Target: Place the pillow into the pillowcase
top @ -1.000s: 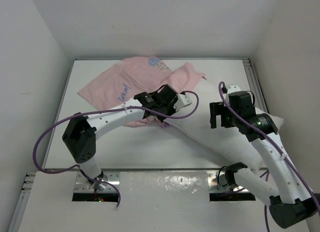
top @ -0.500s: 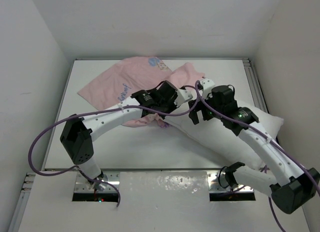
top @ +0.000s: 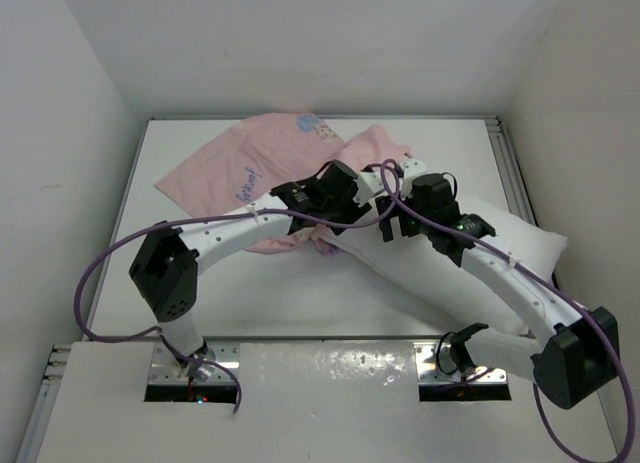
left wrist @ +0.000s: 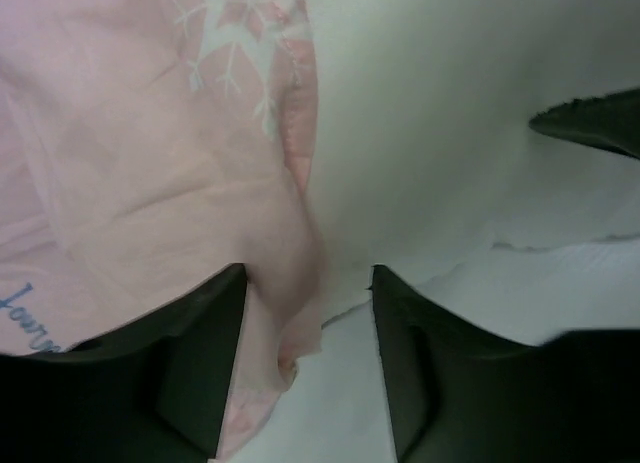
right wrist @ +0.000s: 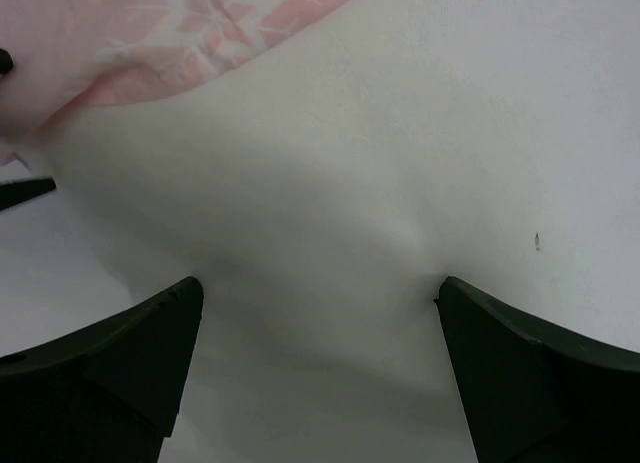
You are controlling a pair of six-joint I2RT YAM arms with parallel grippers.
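The white pillow point(top: 425, 278) lies slantwise from the table's middle to its right edge. Behind and left of it the pillowcase point(top: 230, 173) is spread out, pale pink side up. Its near edge drapes over the pillow's left end. My left gripper point(top: 340, 218) hovers at that end, open. In the left wrist view a hanging fold of the pillowcase point(left wrist: 150, 163) lies loose between the fingers, close to the left one, with the pillow point(left wrist: 450, 133) beyond. My right gripper point(top: 392, 226) is right beside it, wide open over the bare pillow point(right wrist: 400, 133), its fingers astride a puffy patch.
White walls close in the table point(top: 300, 303) on the left, back and right. The two wrists stand very close together over the pillow's left end. A tip of the right gripper's finger point(left wrist: 590, 123) shows in the left wrist view.
The left gripper's jaws have parted, and the pillowcase fold now hangs loose between them. The right arm has swung left from the pillow's middle to its left end.
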